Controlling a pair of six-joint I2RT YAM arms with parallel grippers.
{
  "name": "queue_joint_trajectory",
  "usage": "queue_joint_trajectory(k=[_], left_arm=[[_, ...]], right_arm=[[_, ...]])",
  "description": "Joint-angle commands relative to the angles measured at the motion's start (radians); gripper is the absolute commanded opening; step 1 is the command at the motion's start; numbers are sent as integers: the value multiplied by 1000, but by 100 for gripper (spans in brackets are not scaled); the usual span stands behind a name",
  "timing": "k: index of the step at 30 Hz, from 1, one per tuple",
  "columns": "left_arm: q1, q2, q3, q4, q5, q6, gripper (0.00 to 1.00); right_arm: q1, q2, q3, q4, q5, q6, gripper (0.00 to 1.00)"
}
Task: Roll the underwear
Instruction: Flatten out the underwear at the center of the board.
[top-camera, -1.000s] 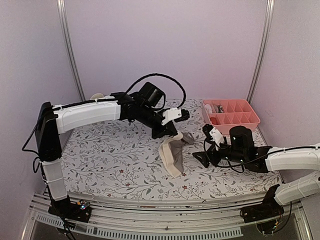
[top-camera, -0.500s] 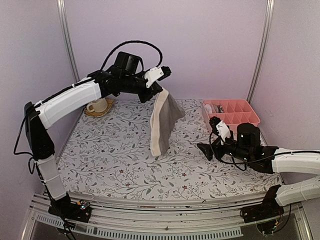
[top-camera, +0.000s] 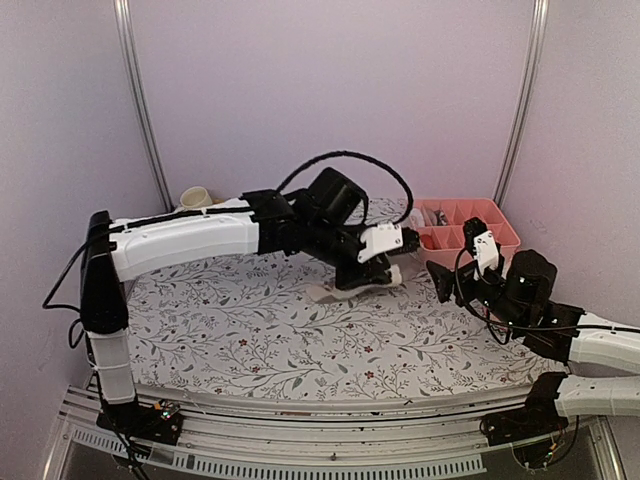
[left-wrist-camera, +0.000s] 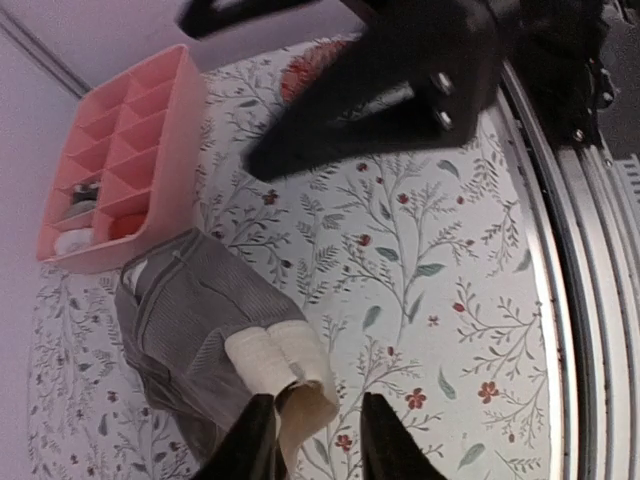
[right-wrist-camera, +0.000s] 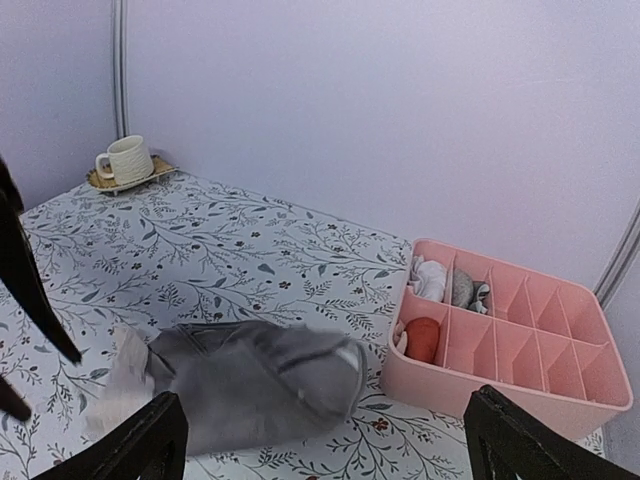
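The taupe underwear (top-camera: 335, 292) with its cream waistband is crumpled in the air above the floral table, just left of the pink organiser. In the left wrist view the underwear (left-wrist-camera: 195, 315) is bunched and folded, and the folded waistband end reaches between my fingers and touches the left fingertip (left-wrist-camera: 252, 440). My left gripper (top-camera: 372, 275) hovers low over the cloth, its jaws apart (left-wrist-camera: 315, 440). My right gripper (top-camera: 447, 282) stands wide open to the right of the cloth, pointing at it. In the right wrist view the underwear (right-wrist-camera: 250, 385) looks blurred beyond the open right gripper (right-wrist-camera: 325, 455).
A pink compartment tray (top-camera: 470, 225) (right-wrist-camera: 505, 340) (left-wrist-camera: 120, 160) sits at the back right and holds small rolled items. A cream mug on a saucer (top-camera: 195, 196) (right-wrist-camera: 125, 160) stands at the back left corner. The table's metal front rail (left-wrist-camera: 575, 250) runs along the near edge.
My left arm lifted the underwear high, then swung down and to the right and let it go in the air beside the tray. Its jaws have parted. My right gripper drew back to the right.
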Motion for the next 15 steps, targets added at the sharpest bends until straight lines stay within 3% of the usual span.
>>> queue_joint_trajectory(k=[1, 3, 4, 8, 10, 12, 15], left_arm=[[-33, 104, -1, -162, 197, -45, 73], [-33, 82, -8, -166, 240, -36, 95], [-32, 58, -15, -160, 246, -26, 98], [-5, -23, -40, -126, 230, -27, 99], [32, -38, -65, -76, 157, -74, 98], [87, -28, -87, -36, 52, -132, 99], [191, 34, -99, -40, 31, -228, 98]], right_arm=[[1, -100, -39, 0, 120, 33, 99], [0, -112, -42, -2, 131, 34, 99], [0, -107, -40, -3, 131, 34, 99], [0, -46, -14, -20, 121, 39, 99], [0, -6, 5, -38, 116, 48, 99], [0, 40, 30, -57, 108, 67, 99], [0, 117, 73, -92, 81, 93, 99]])
